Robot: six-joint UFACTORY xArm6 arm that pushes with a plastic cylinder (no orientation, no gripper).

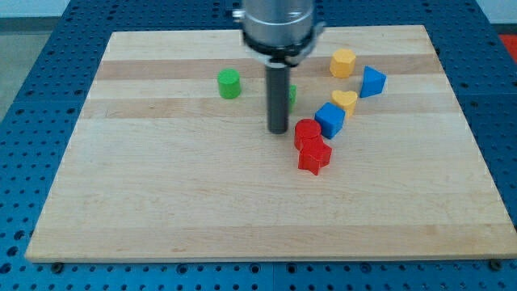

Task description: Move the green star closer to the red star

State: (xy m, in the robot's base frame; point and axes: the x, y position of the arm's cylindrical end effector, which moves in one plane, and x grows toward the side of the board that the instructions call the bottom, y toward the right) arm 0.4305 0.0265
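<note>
Surroundings: blue perforated bench (48,97) carrying a pale wooden board (202,202) with lengthwise grain bands.
Arm: grey metal cylinder housing (277,24) at the view's top centre, ending in a straight dark rod.
My tip (278,131): rests on the board just left of the red pair, at about the height of the round red block, with a narrow gap between.
Fingers: none on this rig; the rod has nothing to open or close.
Green star (291,95): almost wholly hidden behind the rod, only a green sliver showing at the rod's right edge; shape cannot be made out.
Red star (314,157): red star-shaped block below and right of the tip, touching the round red block (307,131) just above it.
Green cylinder-like block (229,83): well left of the rod, standing alone.
Blue cube-like block (329,120): touching the round red block on its right.
Yellow heart-shaped block (345,101): just above the blue cube.
Blue angular block (372,82): right of the yellow heart.
Yellow hexagon-like block (342,61): nearest the view's top, above the heart.
</note>
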